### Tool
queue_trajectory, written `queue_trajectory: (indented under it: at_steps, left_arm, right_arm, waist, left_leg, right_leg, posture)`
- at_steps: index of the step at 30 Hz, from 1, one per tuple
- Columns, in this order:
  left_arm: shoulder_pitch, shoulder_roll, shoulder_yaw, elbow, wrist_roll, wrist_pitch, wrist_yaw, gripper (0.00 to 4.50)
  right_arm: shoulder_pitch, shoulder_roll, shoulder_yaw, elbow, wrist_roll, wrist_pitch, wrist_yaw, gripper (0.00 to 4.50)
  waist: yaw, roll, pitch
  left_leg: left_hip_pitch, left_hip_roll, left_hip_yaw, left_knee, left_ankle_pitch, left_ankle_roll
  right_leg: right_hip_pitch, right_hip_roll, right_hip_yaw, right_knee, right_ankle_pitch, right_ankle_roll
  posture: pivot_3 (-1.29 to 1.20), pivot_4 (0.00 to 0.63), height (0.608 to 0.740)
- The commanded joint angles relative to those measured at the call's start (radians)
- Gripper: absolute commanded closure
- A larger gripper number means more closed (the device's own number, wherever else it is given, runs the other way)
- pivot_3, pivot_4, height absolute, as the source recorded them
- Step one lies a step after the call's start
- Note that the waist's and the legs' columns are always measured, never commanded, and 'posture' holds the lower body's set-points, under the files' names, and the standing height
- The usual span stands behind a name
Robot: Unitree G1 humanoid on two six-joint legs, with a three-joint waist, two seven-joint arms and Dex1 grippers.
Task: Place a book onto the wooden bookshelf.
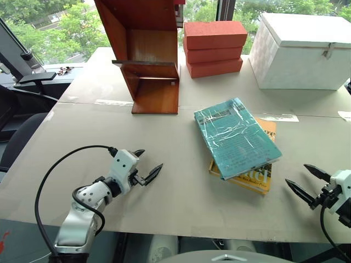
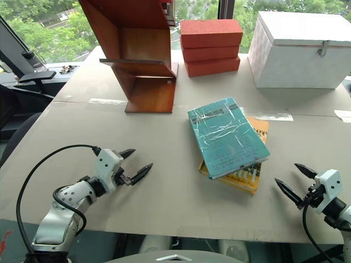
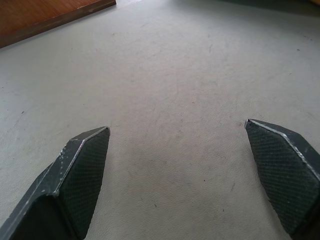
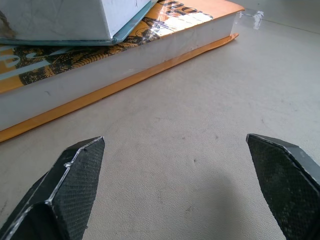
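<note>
Currently, both jaws are held apart, empty; the book (image 1: pixel 235 137) lies ahead-left of the right gripper (image 1: pixel 307 179), nearer it than the left gripper (image 1: pixel 147 164).

- A wide counter (image 1: pixel 164 181) with a pale beige matte top, a seam running across it.
- Large windows (image 1: pixel 49 27) behind, with green trees outside and daylight coming in.
- A dark office chair (image 1: pixel 22 109) stands off the counter's left edge.
- A dark window frame post (image 1: pixel 225 11) rises at the back.
- Dark floor (image 1: pixel 16 241) shows below the near left corner.
</note>
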Motion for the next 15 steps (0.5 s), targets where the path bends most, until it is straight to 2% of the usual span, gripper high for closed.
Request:
queue_trajectory:
  at_steps: [1, 6, 15]
  left_arm:
    - [0.008, 0.004, 0.012, -0.017, -0.02, -0.003, -0.01, 0.05]
    - [0.033, -0.001, 0.025, -0.037, -0.085, -0.006, -0.051, 0.05]
    - [0.035, 0.005, 0.023, -0.041, -0.096, -0.005, -0.049, 0.05]
  right_arm:
    - [0.0, -0.017, -0.025, -0.021, 0.017, -0.014, 0.01, 0.0]
    - [-0.007, -0.025, -0.024, -0.013, 0.015, -0.013, 0.02, 0.0]
    - [-0.007, -0.031, -0.03, -0.01, 0.017, -0.01, 0.025, 0.0]
  waist:
    - [0.0, 0.0, 0.0]
    - [-0.001, 0.0, 0.0]
    - [0.0, 0.0, 0.0]
  left_leg:
    - [0.0, 0.0, 0.0, 0.0, 0.0, 0.0]
    - [0.0, 0.0, 0.0, 0.0, 0.0, 0.0]
    - [0.0, 0.0, 0.0, 0.0, 0.0, 0.0]
  right_leg:
    - [0.0, 0.0, 0.0, 0.0, 0.0, 0.0]
    - [0.0, 0.0, 0.0, 0.0, 0.0, 0.0]
    - [0.0, 0.0, 0.0, 0.0, 0.0, 0.0]
  posture:
    - [0.0, 0.15, 0.72]
    - [0.0, 0.15, 0.72]
    - [0.0, 0.15, 0.72]
